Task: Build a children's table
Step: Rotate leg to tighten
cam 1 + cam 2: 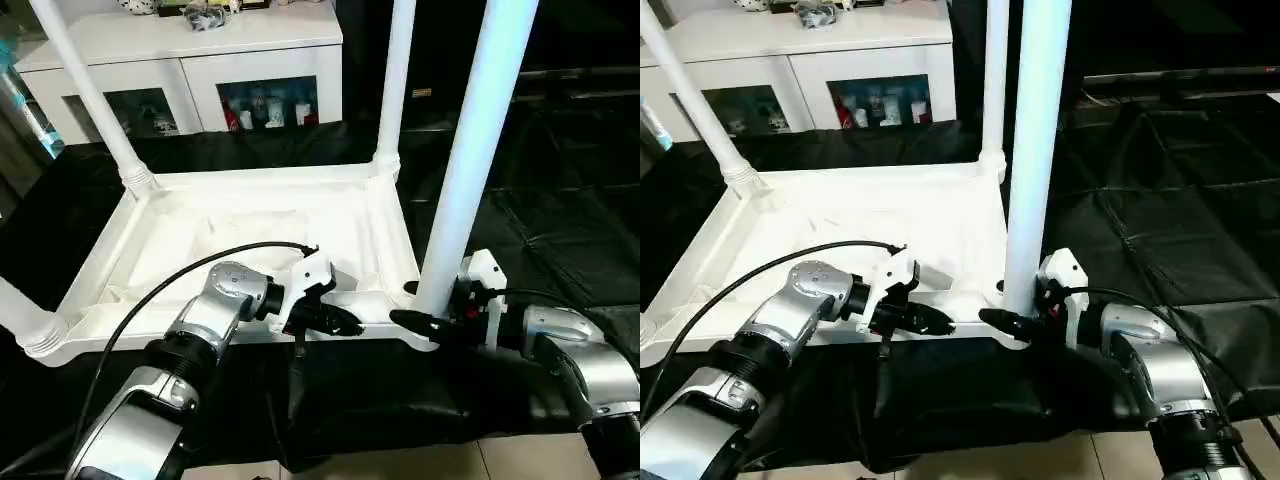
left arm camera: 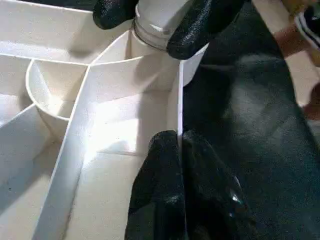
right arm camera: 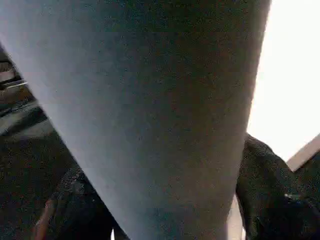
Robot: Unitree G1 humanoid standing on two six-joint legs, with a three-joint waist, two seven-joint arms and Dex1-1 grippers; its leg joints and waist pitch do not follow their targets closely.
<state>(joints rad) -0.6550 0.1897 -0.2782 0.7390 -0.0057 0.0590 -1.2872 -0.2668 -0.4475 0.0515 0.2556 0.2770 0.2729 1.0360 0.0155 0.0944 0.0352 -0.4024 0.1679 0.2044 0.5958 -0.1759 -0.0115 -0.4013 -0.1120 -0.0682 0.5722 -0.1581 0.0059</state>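
Observation:
The children's table lies upside down on black cloth, its ribbed white top facing up. Several white tubular legs stand in the corner sockets, at far left, far right and near left. The near-right leg rises from its socket, and my right gripper is shut around its base, one black finger on each side. My left gripper is shut on the top's thin near rim wall, close to that same corner, fingers pinching it.
A white cabinet with glass doors stands behind the black-draped table. The cloth's front edge drops to a tiled floor just in front of my forearms. A black cable loops over my left wrist.

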